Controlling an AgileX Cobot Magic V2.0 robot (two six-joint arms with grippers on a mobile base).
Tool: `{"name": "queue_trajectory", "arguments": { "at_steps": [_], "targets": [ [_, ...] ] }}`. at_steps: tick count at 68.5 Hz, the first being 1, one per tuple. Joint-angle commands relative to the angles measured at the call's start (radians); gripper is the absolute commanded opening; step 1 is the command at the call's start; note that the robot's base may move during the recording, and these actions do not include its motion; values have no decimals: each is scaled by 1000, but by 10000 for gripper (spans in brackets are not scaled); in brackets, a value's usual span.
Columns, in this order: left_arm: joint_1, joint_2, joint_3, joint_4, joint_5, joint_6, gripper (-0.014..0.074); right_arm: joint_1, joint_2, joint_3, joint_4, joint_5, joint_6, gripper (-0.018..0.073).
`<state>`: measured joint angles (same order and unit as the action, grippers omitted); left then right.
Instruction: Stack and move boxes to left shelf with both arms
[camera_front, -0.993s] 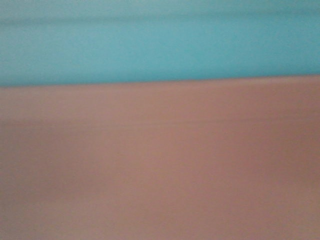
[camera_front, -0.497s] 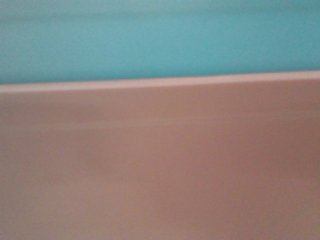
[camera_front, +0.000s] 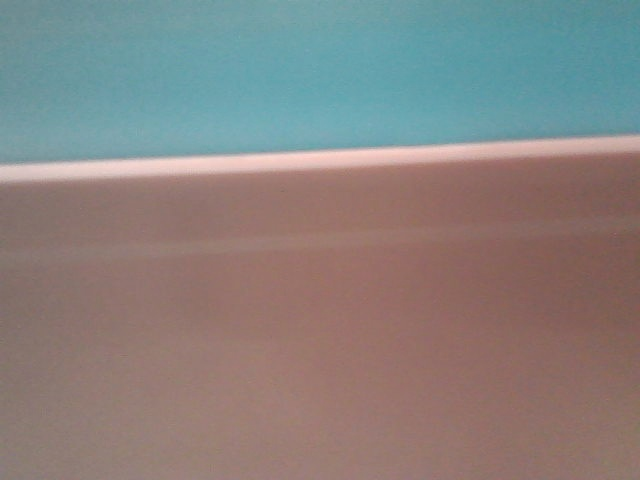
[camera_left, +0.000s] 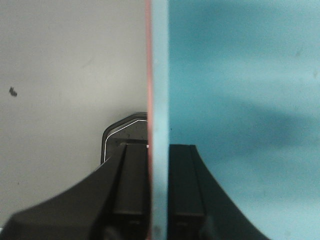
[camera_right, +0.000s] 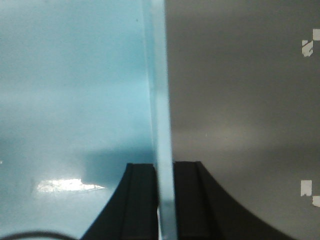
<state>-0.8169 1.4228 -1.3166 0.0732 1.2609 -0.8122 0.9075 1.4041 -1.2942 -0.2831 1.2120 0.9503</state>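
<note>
The blue box (camera_left: 240, 100) fills the right half of my left wrist view, its inner face smooth and lightly shadowed. Its pale rim edge runs straight up the middle of the frame from bottom to top. A thin sliver of the pink box (camera_left: 148, 75) lies tight against the left side of that edge, so the two walls stand pressed together. My left pincer (camera_left: 159, 165) is clamped on this doubled wall at the bottom centre, one black finger against the pink side and the other against the blue inner face, with no gap showing. In the right wrist view the blue rim edge again rises through the centre, with the blue interior on the left carrying a bright glare patch low down. My right pincer (camera_right: 164, 175) grips that wall the same way, its black fingers flush on either side; I cannot make out any pink there. The front view is blurred and very close: a band of blue across the top, a pale pink rim line sloping slightly up to the right, and the pink wall filling everything below. Outside the boxes, the left wrist view shows a light grey surface (camera_left: 60, 60) with a small dark speck (camera_left: 13, 91) and, just behind my left finger, a dark rounded shape (camera_left: 122, 131) edged in white that I cannot identify. The right wrist view shows a darker grey surface (camera_right: 250, 100) with white marks (camera_right: 307, 47) at the right edge.
</note>
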Motion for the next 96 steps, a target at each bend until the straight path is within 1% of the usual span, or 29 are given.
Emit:
{"name": "queue_trajectory", "arguments": {
  "at_steps": [1, 96],
  "targets": [
    [-36, -37, -50, -218, 79, -10, -3, 22, -32, -47, 107, 90, 8, 29],
    [-36, -37, -50, -219, 79, -10, -3, 22, -32, -47, 101, 91, 8, 29]
  ]
}}
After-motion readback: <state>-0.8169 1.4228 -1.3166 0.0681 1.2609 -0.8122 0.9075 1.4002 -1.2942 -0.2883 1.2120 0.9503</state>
